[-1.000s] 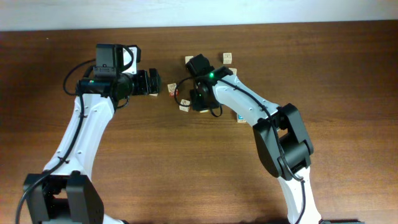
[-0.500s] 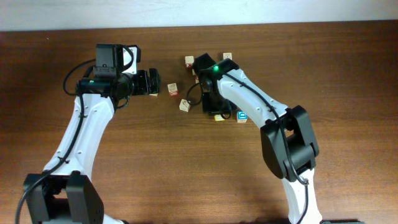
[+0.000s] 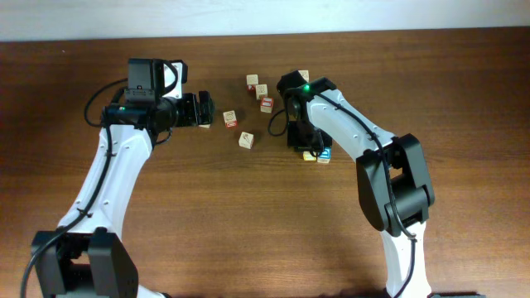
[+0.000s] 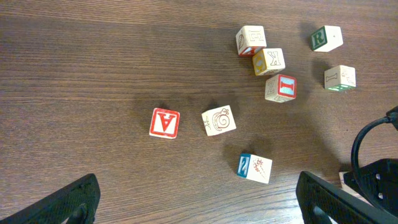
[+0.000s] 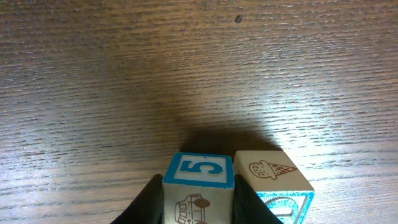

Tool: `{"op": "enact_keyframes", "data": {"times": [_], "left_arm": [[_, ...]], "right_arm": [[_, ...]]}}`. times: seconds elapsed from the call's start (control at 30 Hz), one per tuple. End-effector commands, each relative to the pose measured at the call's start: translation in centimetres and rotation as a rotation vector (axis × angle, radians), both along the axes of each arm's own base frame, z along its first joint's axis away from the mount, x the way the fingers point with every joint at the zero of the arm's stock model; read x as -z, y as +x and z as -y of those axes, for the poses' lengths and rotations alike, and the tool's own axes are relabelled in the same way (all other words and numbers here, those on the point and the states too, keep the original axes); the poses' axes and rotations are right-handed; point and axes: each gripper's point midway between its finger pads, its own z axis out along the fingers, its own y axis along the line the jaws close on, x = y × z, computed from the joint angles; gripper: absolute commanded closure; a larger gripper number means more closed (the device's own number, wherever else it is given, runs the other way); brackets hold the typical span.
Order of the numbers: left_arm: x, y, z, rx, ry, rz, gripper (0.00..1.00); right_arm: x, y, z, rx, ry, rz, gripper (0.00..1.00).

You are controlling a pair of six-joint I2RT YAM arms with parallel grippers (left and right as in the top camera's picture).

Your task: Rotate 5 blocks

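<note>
Right claw [image 5: 199, 200] closed narrowly on the blue-framed "5" block [image 5: 199, 169], a square-edged pale wooden cube right of table centre. An ice-cream block [image 5: 272, 171] touches one side of it. Other printed blocks [image 4: 219, 120] lie scattered farther left on the dark, grained wooden table [image 5: 124, 74]. Left claw [image 4: 199, 202] gapes wide, empty.

Dark brown wood-grain worktop [image 3: 248, 240] filling nearly every view, narrow pale strip [image 3: 348, 15] beyond its far edge, soft bright glare on the grain in the right wrist view
</note>
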Motion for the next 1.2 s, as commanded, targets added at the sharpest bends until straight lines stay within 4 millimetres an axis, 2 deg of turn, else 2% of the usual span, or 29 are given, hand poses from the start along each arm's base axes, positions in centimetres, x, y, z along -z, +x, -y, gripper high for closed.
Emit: {"op": "enact_keyframes", "data": {"times": [0.0,0.03,0.17,0.3,0.4,0.5,0.57,0.67,0.8,0.9,1.0,1.17], "left_arm": [[-0.5,0.4,0.2,-0.005,-0.007,0.012,0.01],[-0.5,0.4,0.2,-0.005,-0.007,0.012,0.01],[-0.5,0.4,0.2,-0.005,-0.007,0.012,0.01],[-0.5,0.4,0.2,-0.005,-0.007,0.012,0.01],[-0.5,0.4,0.2,-0.005,-0.007,0.012,0.01],[-0.5,0.4,0.2,-0.005,-0.007,0.012,0.01],[-0.5,0.4,0.2,-0.005,-0.007,0.012,0.01],[-0.5,0.4,0.2,-0.005,-0.007,0.012,0.01],[-0.5,0.4,0.2,-0.005,-0.007,0.012,0.01],[-0.5,0.4,0.2,-0.005,-0.007,0.012,0.01],[-0.5,0.4,0.2,-0.005,-0.007,0.012,0.01],[-0.5,0.4,0.2,-0.005,-0.007,0.012,0.01]], "right_arm": [[-0.9,-0.3,-0.1,-0.005,-0.009,0.017,0.74],[-0.7,-0.6,-0.2,-0.009,-0.011,0.013,0.68],[-0.7,-0.6,-0.2,-0.008,-0.012,0.011,0.66],[-1.0,-0.4,-0.3,-0.007,-0.009,0.018,0.59],[-2.6,0.2,-0.6,-0.008,-0.002,0.033,0.53],[-4.5,1.0,-1.0,-0.015,0.01,0.058,0.52],[-5.9,2.1,-2.1,-0.036,0.059,0.094,0.51],[-6.5,3.2,-5.5,-0.065,0.185,0.147,0.46],[-5.5,4.0,-10.5,-0.104,0.276,0.214,0.45],[-4.6,4.3,-13.3,-0.101,0.307,0.255,0.45],[-3.8,4.4,-14.6,-0.069,0.324,0.266,0.44],[-2.1,4.8,-14.7,-0.02,0.321,0.259,0.39]]}}
